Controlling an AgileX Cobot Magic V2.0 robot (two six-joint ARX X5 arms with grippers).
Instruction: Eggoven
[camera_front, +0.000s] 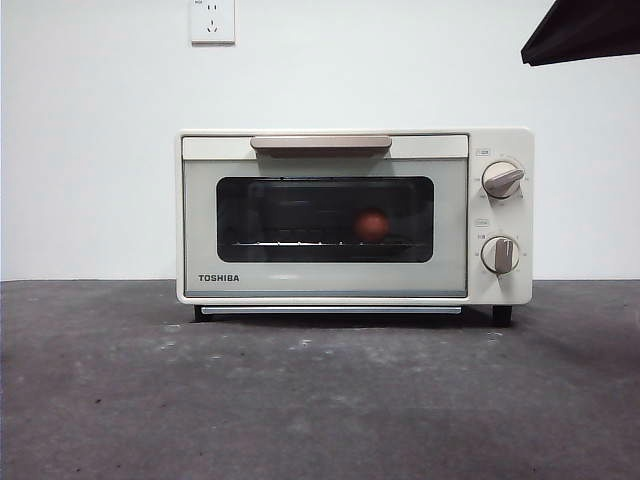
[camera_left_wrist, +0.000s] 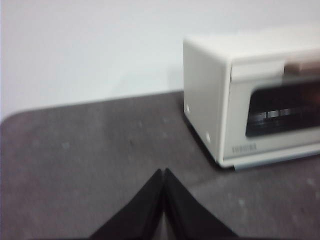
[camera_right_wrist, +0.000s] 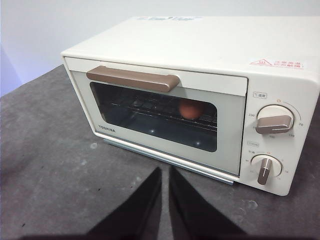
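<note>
The egg (camera_front: 372, 225) sat on the wire rack (camera_front: 320, 243) inside the toaster oven (camera_front: 355, 215), seen through the dark glass toward the knob side, and the door (camera_front: 325, 222) was shut with its brown handle (camera_front: 321, 144) flush at the top, so the placing looked done; at most a knob setting or a retreat seemed left. The right gripper (camera_right_wrist: 165, 172) hovered in front of the oven, high over the table (camera_front: 320, 400), its jaws nearly together with only a thin slit between them and holding nothing. The left gripper (camera_left_wrist: 164, 172) was moving off the oven's side, jaws pressed closed and empty. The tabletop before the door lay bare right to its near edge, giving free room to back away; the upper knob (camera_right_wrist: 274, 121) and lower knob (camera_right_wrist: 265, 167) stood unobstructed
</note>
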